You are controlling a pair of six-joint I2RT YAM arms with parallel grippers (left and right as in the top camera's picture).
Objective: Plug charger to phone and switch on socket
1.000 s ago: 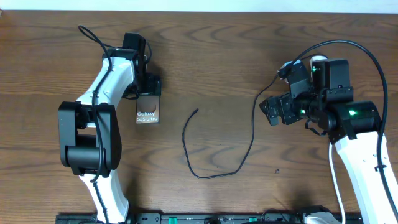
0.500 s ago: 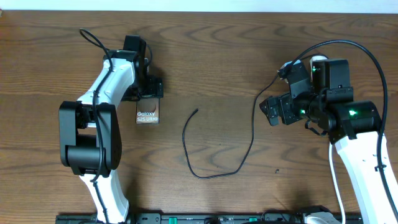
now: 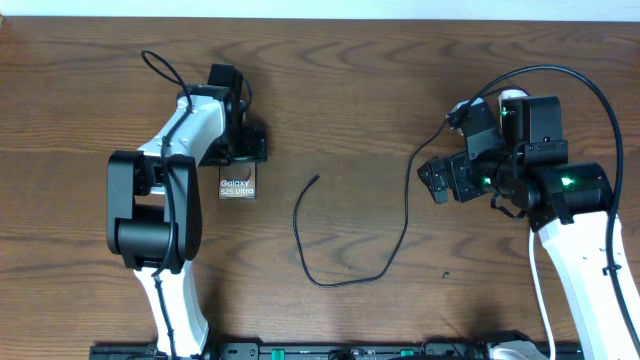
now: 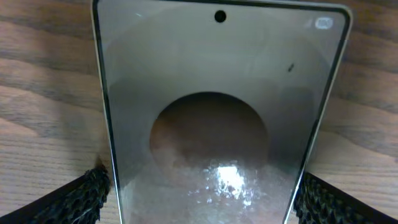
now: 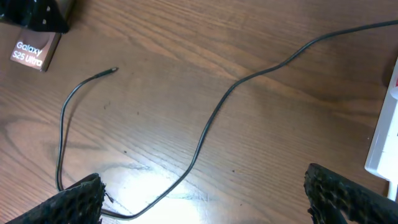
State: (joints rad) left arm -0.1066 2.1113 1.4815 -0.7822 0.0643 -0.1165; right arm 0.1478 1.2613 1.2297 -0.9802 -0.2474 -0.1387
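The phone lies face up at centre left, printed "Galaxy S25 Ultra". It fills the left wrist view and shows at the top left of the right wrist view. My left gripper is open around the phone's far end, one finger beside each long edge. The charger cable loops across the middle, with its tip free on the wood. My right gripper is open and empty above the cable. The socket is mostly hidden behind the right arm.
The wooden table ends at a white wall along the far edge. The right arm's own thick black cable arcs over the right side. The arm bases stand at the near edge.
My left arm has swung slightly to the right over the phone's far end. The phone, the charger cable and the right arm have not moved.
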